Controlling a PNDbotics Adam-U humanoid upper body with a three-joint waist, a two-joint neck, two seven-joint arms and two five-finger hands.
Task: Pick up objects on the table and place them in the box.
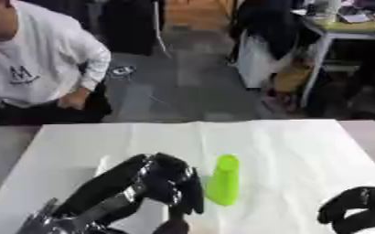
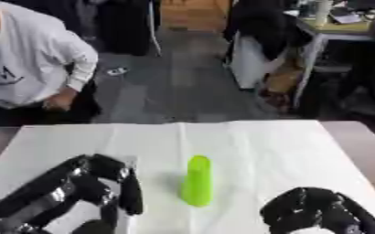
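Observation:
A bright green cup-like object [image 1: 223,179] lies or stands on the white cloth of the table [image 1: 286,141], wider end toward me. My left hand [image 1: 167,180] hangs just left of it, fingers curled downward with nothing between them, a small gap from the green object. My right hand [image 2: 315,212] shows at the lower right with its fingers curled and nothing in it. No box shows in either view.
The table's far edge [image 1: 190,122] runs across the middle of the view. Beyond it a person in a white shirt [image 1: 39,59] sits at the far left. Chairs and a desk [image 1: 334,32] fill the back right.

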